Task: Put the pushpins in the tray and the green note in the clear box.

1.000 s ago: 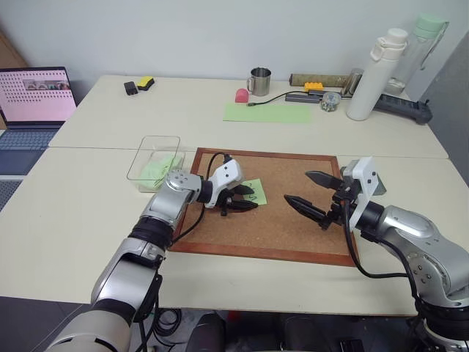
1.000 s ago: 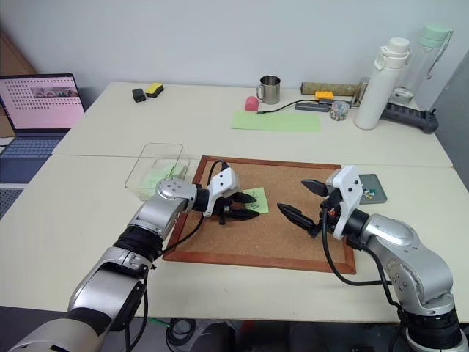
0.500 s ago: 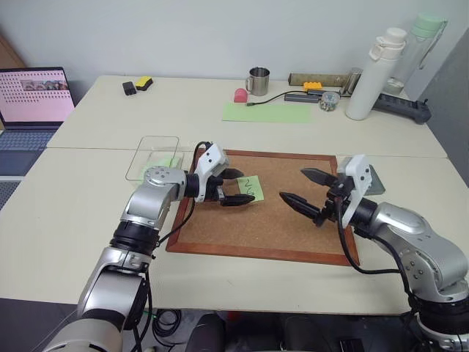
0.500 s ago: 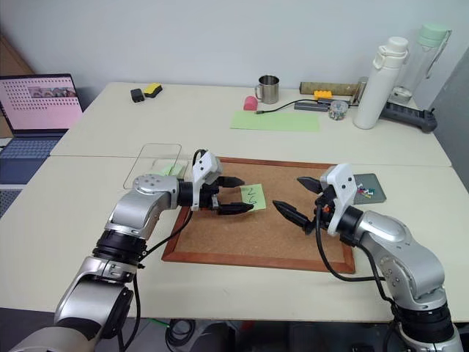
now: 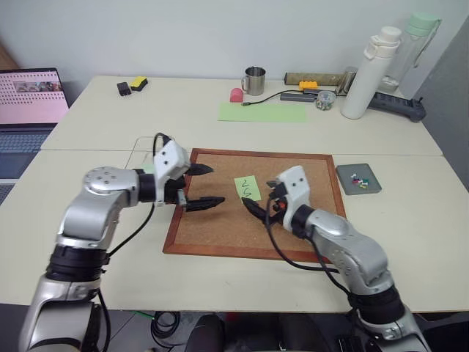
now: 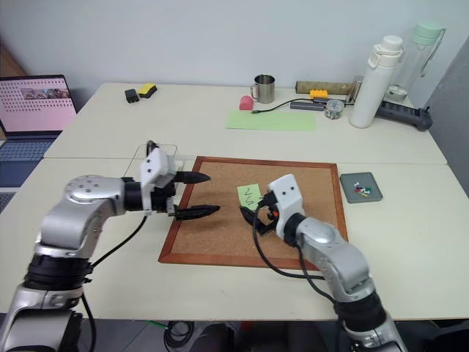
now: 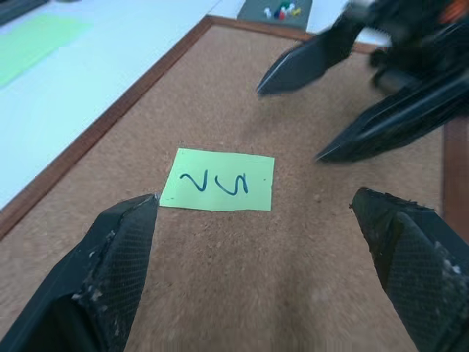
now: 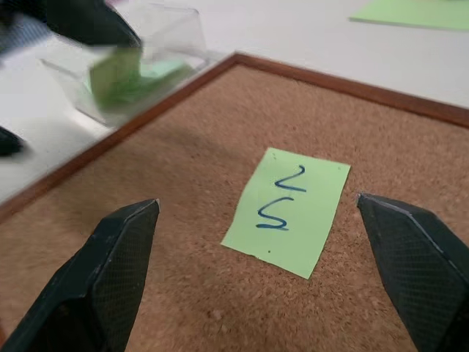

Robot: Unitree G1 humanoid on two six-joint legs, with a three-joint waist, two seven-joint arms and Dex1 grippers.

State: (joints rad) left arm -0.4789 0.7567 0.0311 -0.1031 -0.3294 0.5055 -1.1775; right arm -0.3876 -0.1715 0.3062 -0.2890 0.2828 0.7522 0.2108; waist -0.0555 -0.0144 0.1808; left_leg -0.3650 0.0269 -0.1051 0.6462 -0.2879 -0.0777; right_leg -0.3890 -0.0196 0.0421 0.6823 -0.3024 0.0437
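Observation:
The green note (image 5: 247, 188), a small light-green square with a dark squiggle, lies flat on the cork board (image 5: 220, 229). My left gripper (image 5: 217, 185) is open and empty, hovering left of the note over the board's left part. My right gripper (image 5: 258, 198) is open and empty too, its fingers just right of and in front of the note without touching it. The dark-grey tray (image 5: 344, 173) sits on the table right of the board, with several coloured pushpins (image 5: 357, 179) in it. The clear box (image 8: 176, 33) stands off the board's far left corner with green paper inside.
At the back of the table are a large pale-green sheet (image 5: 261, 111), a metal mug (image 5: 253, 81), a pink object (image 5: 236, 94), a white bottle (image 5: 363, 73) and a power strip (image 5: 399, 106). A laptop (image 5: 33, 92) sits far left.
My left gripper has opened and pulled back left and up from the note, which stays on the board. My right gripper has swung left and down to the note's right side.

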